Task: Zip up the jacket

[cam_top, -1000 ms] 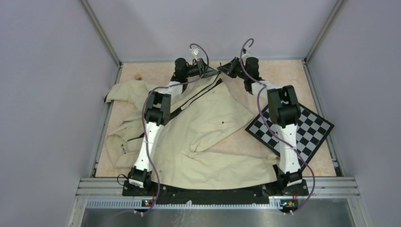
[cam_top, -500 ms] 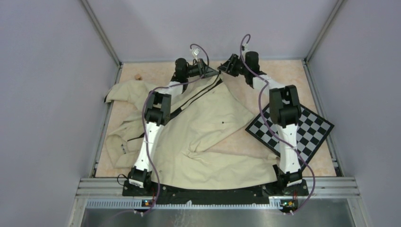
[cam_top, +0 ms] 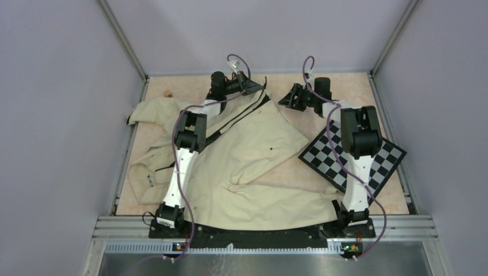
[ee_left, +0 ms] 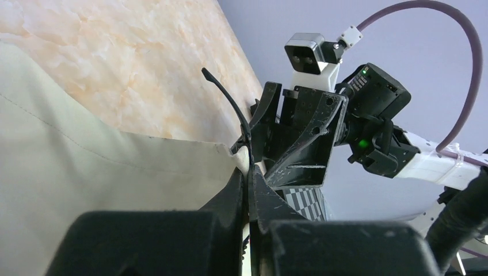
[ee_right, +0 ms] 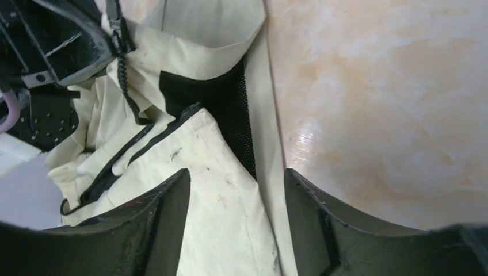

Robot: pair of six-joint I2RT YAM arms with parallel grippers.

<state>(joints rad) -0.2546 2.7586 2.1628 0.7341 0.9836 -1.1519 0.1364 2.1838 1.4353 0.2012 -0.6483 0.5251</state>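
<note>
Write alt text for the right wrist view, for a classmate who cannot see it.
The right gripper, jaws open, frames the wrinkled cream jacket, which shows a black mesh lining and a black zipper. At upper left, the left gripper pinches the zipper's end. The marbled table fills the right side.

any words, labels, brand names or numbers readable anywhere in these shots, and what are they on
None can be read.
The jacket shows no tag or print in any view.
The checkerboard carries only black and white squares.
The right arm shows small green lights but no legible lettering.
</note>
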